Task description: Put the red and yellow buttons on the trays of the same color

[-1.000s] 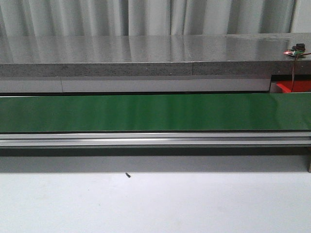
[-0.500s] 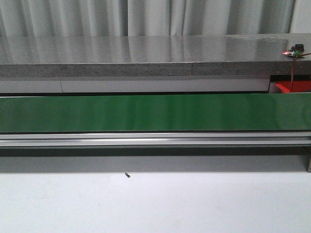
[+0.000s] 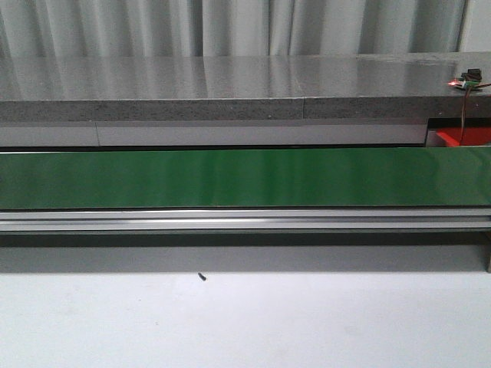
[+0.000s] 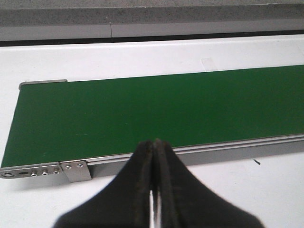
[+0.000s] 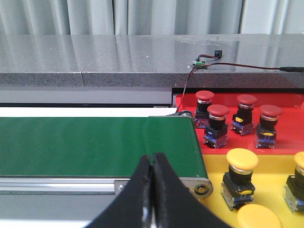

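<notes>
In the right wrist view several red buttons [image 5: 218, 112] stand on a red tray [image 5: 285, 142], and yellow buttons [image 5: 242, 160] stand on a yellow tray [image 5: 273, 190] beside it, past the end of the green conveyor belt [image 5: 95, 145]. My right gripper [image 5: 152, 158] is shut and empty over the belt's near rail. My left gripper [image 4: 154, 142] is shut and empty at the near rail of the belt [image 4: 142, 114], which carries nothing. In the front view only the bare belt [image 3: 230, 178] and a corner of the red tray [image 3: 460, 138] show; neither gripper is seen there.
A grey stone ledge [image 3: 230, 84] runs behind the belt. A small circuit board with wires [image 5: 202, 61] lies on it above the trays. An aluminium rail [image 3: 230, 221] edges the belt. A small dark speck [image 3: 202, 277] lies on the white table.
</notes>
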Available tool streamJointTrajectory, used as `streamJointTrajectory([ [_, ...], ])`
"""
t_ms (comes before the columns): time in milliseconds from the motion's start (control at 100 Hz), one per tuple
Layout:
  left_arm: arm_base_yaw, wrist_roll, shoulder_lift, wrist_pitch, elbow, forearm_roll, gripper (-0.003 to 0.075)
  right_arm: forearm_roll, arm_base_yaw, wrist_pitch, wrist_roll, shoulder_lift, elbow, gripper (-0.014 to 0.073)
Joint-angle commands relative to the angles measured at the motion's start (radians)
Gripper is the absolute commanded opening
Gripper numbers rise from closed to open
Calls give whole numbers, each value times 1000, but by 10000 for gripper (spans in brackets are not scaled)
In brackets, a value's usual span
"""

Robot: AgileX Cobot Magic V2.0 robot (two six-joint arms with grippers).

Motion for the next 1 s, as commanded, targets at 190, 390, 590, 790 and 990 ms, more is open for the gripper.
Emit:
streamJointTrajectory([
  [190, -9, -5, 4, -59, -26, -23, -20, -15, -6, -76, 3, -19, -18, -116],
  [390, -9, -5, 4, -59, -26, -23, -20, -15, -6, -76, 3, -19, -18, -116],
  [590, -9, -5, 4, -59, -26, -23, -20, -15, -6, -76, 3, -19, -18, -116],
  [790, -9, -5, 4, -59, -26, -23, -20, -15, -6, -74, 3, -19, -18, -116],
  [990, -11, -31, -45, -90, -9, 32, -20, -15, -6, -74, 3, -19, -18, -116],
])
